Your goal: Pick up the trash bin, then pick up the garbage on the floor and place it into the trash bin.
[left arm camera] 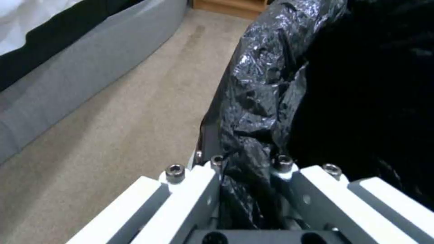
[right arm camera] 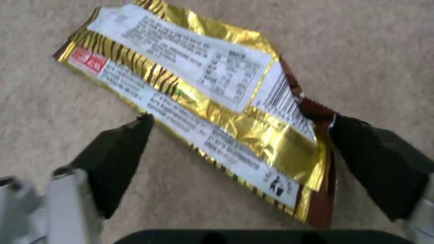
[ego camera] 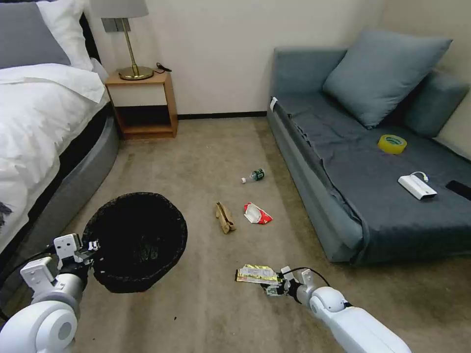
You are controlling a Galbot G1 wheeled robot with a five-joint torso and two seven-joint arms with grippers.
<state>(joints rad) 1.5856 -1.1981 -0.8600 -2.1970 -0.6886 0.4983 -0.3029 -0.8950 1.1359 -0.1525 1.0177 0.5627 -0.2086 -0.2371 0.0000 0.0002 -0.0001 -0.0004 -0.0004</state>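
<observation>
At the lower left of the head view, the left gripper [ego camera: 92,246] is clamped on the bag-lined rim of the trash bin [ego camera: 135,240], which sits beside the bed [ego camera: 44,113]. Low in the centre, the right gripper [right arm camera: 239,135] has its black fingers [right arm camera: 120,152] spread apart on either side of the yellow-silver wrapper [ego camera: 256,274], which lies flat on the carpet [ego camera: 206,162]. Farther up the floor lie the crumpled tan paper [ego camera: 225,217], the red-and-white packet [ego camera: 256,214] and the small bottle [ego camera: 254,175], near the sofa [ego camera: 373,166].
</observation>
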